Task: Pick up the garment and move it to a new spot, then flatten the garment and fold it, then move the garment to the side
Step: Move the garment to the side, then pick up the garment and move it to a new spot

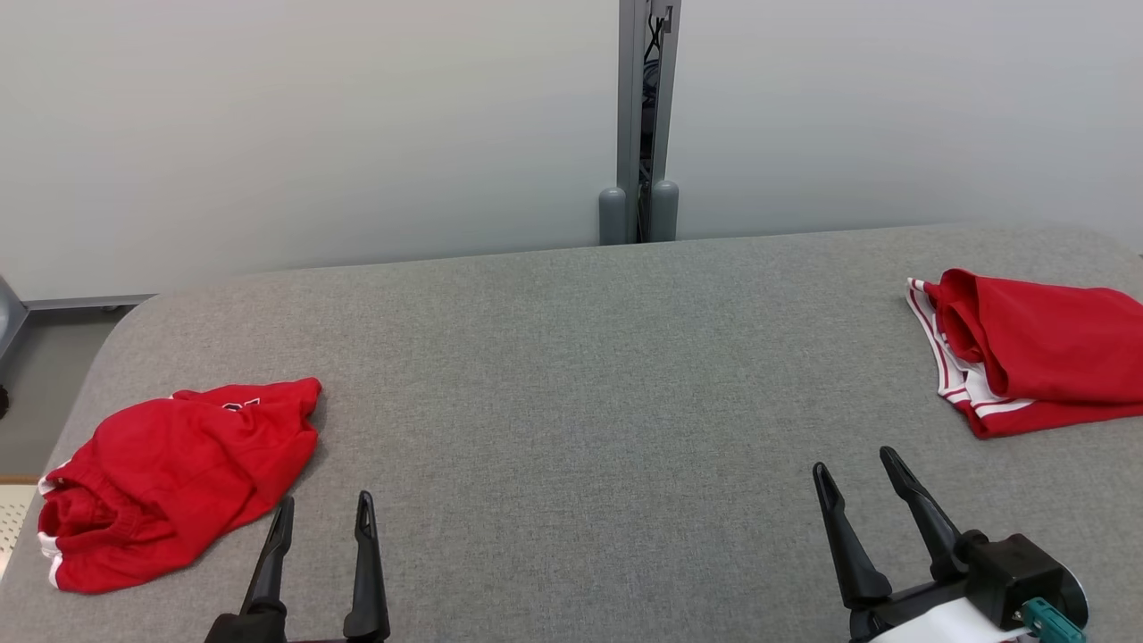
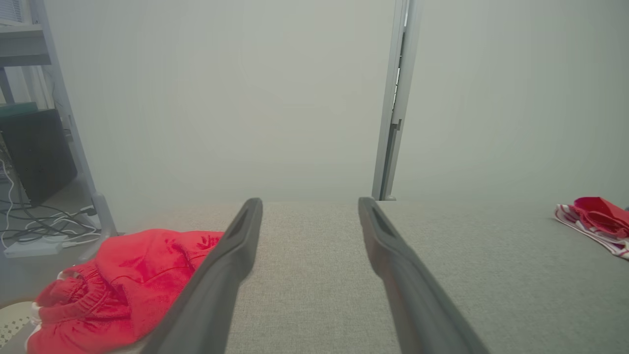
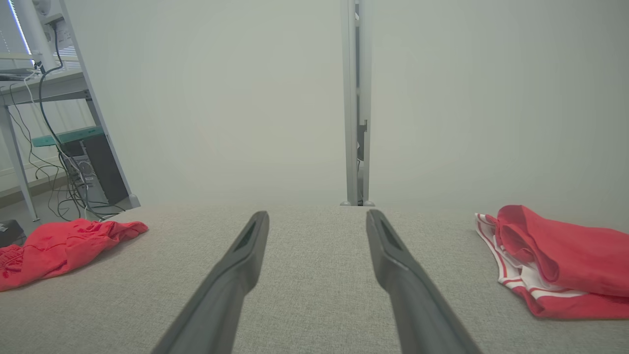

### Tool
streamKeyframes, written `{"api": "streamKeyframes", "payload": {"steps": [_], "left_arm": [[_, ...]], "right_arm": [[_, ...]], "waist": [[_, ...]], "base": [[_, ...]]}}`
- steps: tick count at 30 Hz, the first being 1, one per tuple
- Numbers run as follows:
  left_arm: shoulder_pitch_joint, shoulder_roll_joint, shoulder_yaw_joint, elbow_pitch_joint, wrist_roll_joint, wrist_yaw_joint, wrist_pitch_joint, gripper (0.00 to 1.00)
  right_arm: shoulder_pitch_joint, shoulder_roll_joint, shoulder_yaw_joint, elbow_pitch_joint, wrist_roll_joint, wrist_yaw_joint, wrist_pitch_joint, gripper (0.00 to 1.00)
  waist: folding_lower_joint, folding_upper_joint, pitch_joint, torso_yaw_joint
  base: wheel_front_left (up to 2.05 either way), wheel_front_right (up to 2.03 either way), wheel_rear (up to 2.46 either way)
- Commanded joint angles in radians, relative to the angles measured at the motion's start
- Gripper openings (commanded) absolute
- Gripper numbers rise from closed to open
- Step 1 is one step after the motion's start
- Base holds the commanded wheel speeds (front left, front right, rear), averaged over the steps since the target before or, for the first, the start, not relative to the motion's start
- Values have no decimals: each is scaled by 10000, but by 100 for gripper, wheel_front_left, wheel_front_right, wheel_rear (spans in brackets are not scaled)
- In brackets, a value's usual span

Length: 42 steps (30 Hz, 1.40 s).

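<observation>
A crumpled red garment [image 1: 170, 478] lies at the near left of the grey table [image 1: 571, 402]; the left wrist view has it at lower left [image 2: 123, 290], the right wrist view at far left [image 3: 64, 246]. My left gripper [image 1: 324, 513] hovers open just right of it, touching nothing. A second red garment with white stripes [image 1: 1027, 353] lies folded at the far right edge, seen too in the right wrist view [image 3: 560, 260] and the left wrist view [image 2: 597, 221]. My right gripper [image 1: 857, 471] stands open at the near right, below that garment and apart from it.
A pale wall with a grey metal post [image 1: 645, 125] runs behind the table. Off the table's left edge the floor holds cables and a shelf frame [image 3: 59, 147]. Bare grey cloth lies between the two garments.
</observation>
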<state>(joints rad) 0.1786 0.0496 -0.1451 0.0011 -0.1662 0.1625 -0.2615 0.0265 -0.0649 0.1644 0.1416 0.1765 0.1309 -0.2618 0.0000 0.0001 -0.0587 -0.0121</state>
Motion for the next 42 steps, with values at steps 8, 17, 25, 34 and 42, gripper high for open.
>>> {"api": "streamKeyframes", "payload": {"steps": [8, 17, 25, 34, 42], "left_arm": [[35, 25, -70, 105, 55, -51, -38, 100], [33, 24, -85, 195, 94, -194, -38, 100], [-48, 28, -96, 223, 158, -225, -38, 100], [-90, 28, -114, 26, 277, -192, -38, 100], [88, 26, -100, -198, 295, -143, -38, 100]], "right_arm": [[111, 34, 15, 39, -61, -3, -55, 100], [180, 61, 70, 113, -6, -3, -55, 100], [228, 80, 166, 71, 62, -3, -55, 100], [246, 84, 358, 10, 107, -3, -55, 100], [189, 93, 530, -65, 159, -3, -55, 100]], "waist": [[0, -1, -62, 21], [0, -1, -120, 84], [0, -1, -74, 474], [0, -1, 38, 1583], [0, -1, 93, 2666]], "base": [[0, 0, 0], [0, 0, 0], [0, 0, 0], [0, 0, 0], [0, 0, 0]]}}
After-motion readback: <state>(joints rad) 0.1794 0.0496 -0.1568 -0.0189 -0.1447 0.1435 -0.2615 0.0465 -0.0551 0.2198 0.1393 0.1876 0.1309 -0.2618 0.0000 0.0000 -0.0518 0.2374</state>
